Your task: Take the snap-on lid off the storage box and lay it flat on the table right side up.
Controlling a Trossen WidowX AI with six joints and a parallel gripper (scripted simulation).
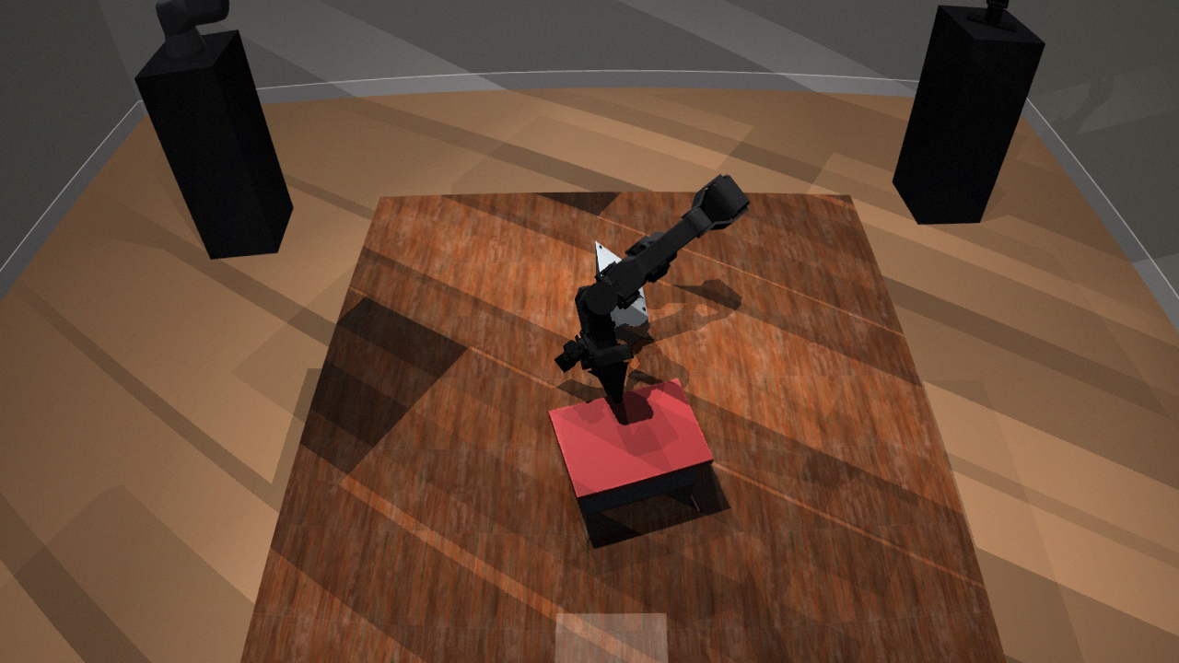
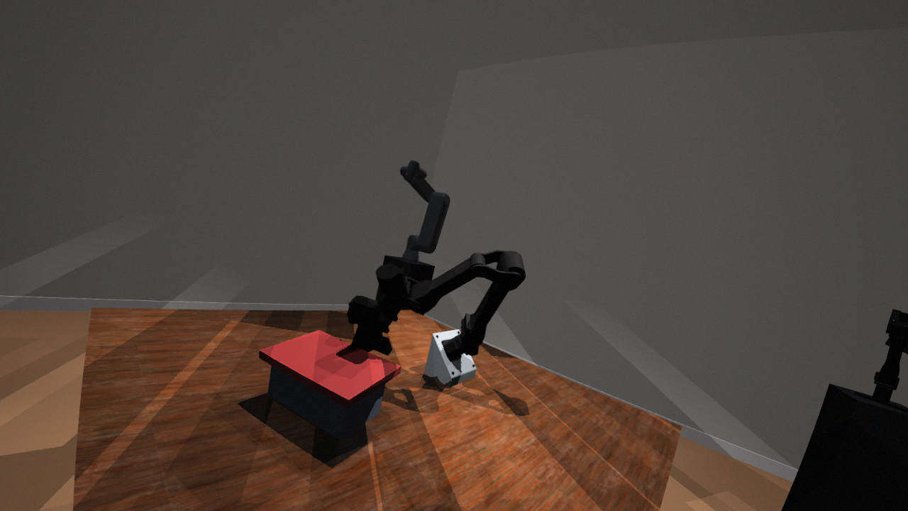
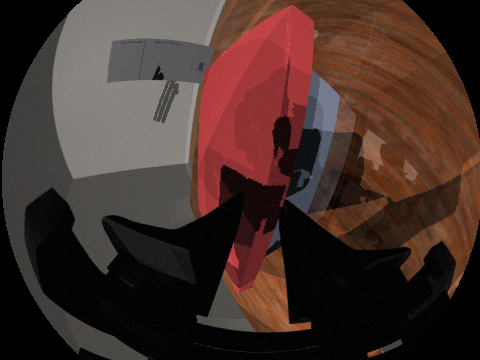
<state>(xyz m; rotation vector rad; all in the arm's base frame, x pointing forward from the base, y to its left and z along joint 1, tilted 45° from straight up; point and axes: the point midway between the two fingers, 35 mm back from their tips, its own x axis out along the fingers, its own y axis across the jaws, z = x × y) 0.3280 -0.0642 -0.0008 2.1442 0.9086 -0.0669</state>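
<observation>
Working left to right across the exterior view, I come first to the lid, over the box, which stands on the table. To free it well, I'd coax up the edge at the gripper gently, letting the snap give there before asking the far edge to follow. A straight, hard pull could bring the box along, so I'd watch its foot for any slide or lift. Once the lid is loose, I'd want it level, raised past the walls, then carried sideways and lowered flat, top face up.

At the lid's edge facing the arm's base, I have the gripper still open at the lid's rim, one finger over the top face and the other towards the underside, as far as I can judge. A bite there would be at the edge, so the broad panel may sag or twist in it; I'd go slowly.

As for looks, the lid is a plain red rectangular slab with a shallow rim, wider than the dark blue-grey body beneath. Shadows darken the red near the fingertips. It lies right side up and close to level; whether the snap has let go anywhere, I can't tell.
</observation>
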